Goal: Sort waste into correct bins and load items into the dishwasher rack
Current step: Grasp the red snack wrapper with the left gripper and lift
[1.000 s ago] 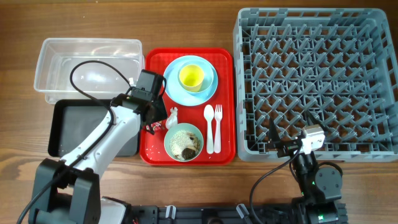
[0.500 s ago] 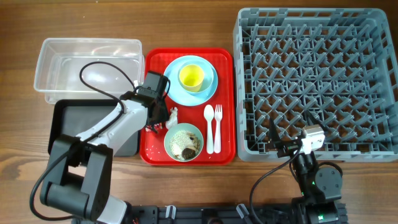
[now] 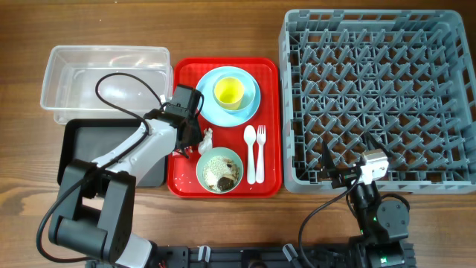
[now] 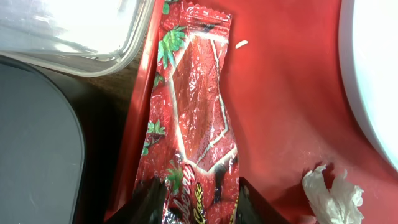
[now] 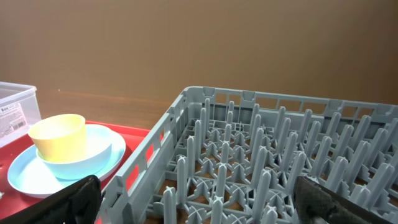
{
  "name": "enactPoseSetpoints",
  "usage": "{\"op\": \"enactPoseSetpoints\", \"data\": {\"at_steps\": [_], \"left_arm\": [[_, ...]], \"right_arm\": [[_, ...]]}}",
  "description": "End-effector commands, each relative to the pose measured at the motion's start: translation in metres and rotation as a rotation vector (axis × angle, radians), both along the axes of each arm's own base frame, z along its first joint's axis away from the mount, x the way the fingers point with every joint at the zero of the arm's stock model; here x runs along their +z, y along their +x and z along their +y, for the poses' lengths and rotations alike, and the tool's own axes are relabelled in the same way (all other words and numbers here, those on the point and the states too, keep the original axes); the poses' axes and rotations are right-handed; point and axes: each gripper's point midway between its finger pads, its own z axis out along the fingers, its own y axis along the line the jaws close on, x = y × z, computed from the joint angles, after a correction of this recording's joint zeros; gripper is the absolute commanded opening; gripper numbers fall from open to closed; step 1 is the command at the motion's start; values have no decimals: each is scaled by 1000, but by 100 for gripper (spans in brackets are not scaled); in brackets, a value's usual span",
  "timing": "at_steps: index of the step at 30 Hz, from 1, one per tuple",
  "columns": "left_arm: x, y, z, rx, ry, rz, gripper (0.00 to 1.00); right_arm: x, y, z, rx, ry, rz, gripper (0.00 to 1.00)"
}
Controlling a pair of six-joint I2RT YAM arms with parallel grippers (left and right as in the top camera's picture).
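Note:
A red printed wrapper (image 4: 196, 106) lies along the left edge of the red tray (image 4: 286, 112). My left gripper (image 4: 199, 202) is closing on its near end, a finger on each side. A crumpled white paper scrap (image 4: 333, 193) lies just right of it. In the overhead view the mint bowl (image 3: 220, 169) holds rice and brown bits. The yellow cup (image 3: 229, 91) sits in a pale blue bowl on the blue plate (image 3: 249, 112). A white spoon (image 3: 250, 152) and fork (image 3: 260, 152) lie side by side. My right gripper (image 5: 199, 205) hangs open over the near edge of the grey rack (image 3: 379, 97).
The clear tub (image 3: 104, 82) and the black tub (image 3: 85, 152) stand left of the tray, close to my left arm. A single rice grain (image 4: 241, 43) lies on the tray by the wrapper. Bare wooden table runs along the front.
My left arm has dropped a little and settled over the tray's left edge. Its jaws have narrowed onto the wrapper. The right arm has not moved.

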Motion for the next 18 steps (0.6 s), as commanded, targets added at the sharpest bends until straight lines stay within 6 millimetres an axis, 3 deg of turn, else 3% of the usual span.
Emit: {"op": "enactPoseSetpoints", "data": {"at_steps": [1, 8, 12, 15, 17, 18], "left_arm": [[-15, -13, -6, -14, -32, 69, 33], [-15, -13, -6, -14, -32, 69, 4], [-5, -11, -29, -44, -156, 73, 4], [37, 5, -53, -85, -288, -15, 4], [65, 15, -59, -101, -328, -90, 4], [89, 20, -61, -111, -346, -155, 4]], "right_arm": [[1, 0, 1, 7, -9, -7, 100], [1, 0, 1, 7, -9, -7, 100], [1, 0, 1, 7, -9, -7, 100], [1, 0, 1, 7, -9, -7, 99], [1, 0, 1, 7, -9, -7, 100], [1, 0, 1, 7, -9, -7, 100]]}}
